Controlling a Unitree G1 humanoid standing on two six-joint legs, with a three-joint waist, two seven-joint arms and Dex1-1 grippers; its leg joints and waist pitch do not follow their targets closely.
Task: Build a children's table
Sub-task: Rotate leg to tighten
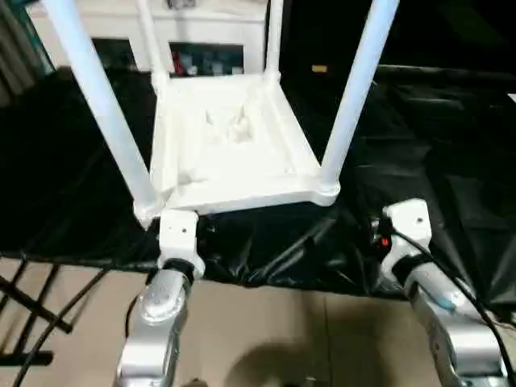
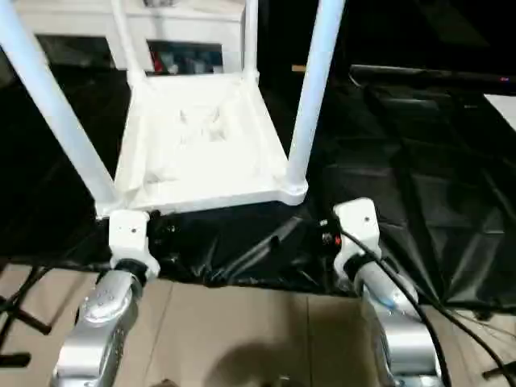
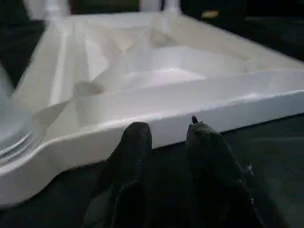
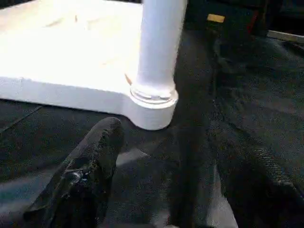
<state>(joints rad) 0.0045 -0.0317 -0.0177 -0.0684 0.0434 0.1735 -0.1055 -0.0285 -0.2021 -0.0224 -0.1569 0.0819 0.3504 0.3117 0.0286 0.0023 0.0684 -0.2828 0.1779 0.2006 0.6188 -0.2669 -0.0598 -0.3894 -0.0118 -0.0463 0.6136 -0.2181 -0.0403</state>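
left eye view: white tabletop [image 1: 234,149] lying upside down on a black sheet [image 1: 451,137], ribbed side up. four white legs [image 1: 355,89] standing up out of the round corner sockets, two near, two far. white cabinet [image 1: 201,32] behind. left arm [image 1: 161,310] low on the left, its white wrist just under the near left corner. right arm [image 1: 439,302] low on the right, beside the near right corner but apart from it. tan floor [image 1: 266,339] below the sheet's edge.

right eye view: same scene, seen a bit from the side. black cable [image 2: 411,298] running over the right arm.

left wrist view: left gripper [image 3: 168,142] with two black fingers [image 3: 133,147] a small way apart, nothing between them. tips close to the tabletop's near edge, over the black sheet, not touching as far as can be seen.

right wrist view: right gripper [image 4: 185,166] standing wide, holding nothing. one black finger [image 4: 90,161] low and near, the other dark and hard to pick out against the sheet. near right leg straight ahead, sitting in its socket [image 4: 152,107], apart from the fingers.
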